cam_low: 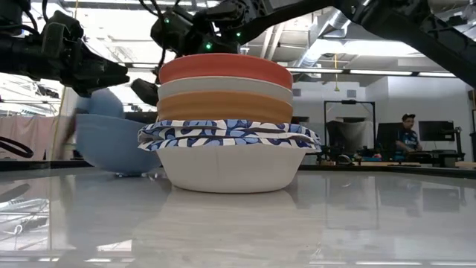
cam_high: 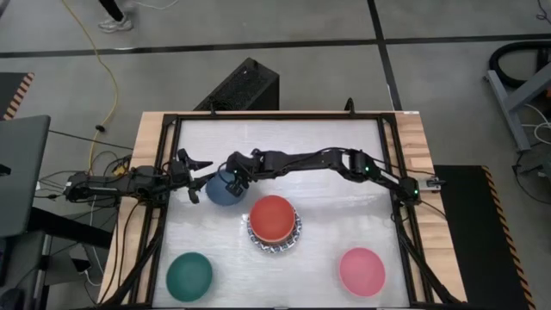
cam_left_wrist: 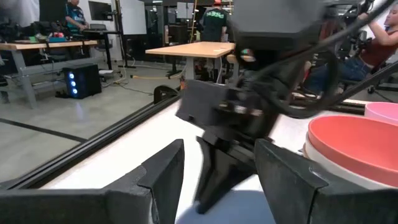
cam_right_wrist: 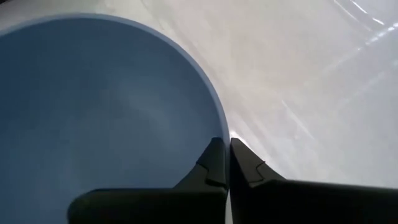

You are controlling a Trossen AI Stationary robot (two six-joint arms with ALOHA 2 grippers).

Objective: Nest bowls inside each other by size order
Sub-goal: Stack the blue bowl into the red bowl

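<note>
A white tabletop (cam_high: 344, 155) framed in black rails, seen from above. Near its middle stands a stack of nested bowls (cam_high: 275, 226): a red bowl (cam_low: 225, 68) on top, cream and orange rims below it, then blue-and-white patterned rims, all sitting in a plain white bowl (cam_low: 232, 168) at the bottom. How many patterned bowls lie in the stack is hard to count.

Just beside the stack, toward the left edge, sits a slate-blue bowl (cam_right_wrist: 93, 106). The right gripper (cam_right_wrist: 227, 163) reaches across from the right edge, its jaws pinched closed on this bowl's rim, one finger inside and one outside. From above, the arm hides part of the bowl.

The left gripper (cam_left_wrist: 217, 168) hovers at the left edge, close to the slate-blue bowl, jaws spread apart and holding nothing.

A dark green bowl (cam_high: 189, 274) sits near the front left corner, a pink bowl (cam_high: 362, 270) near the front right corner.
</note>
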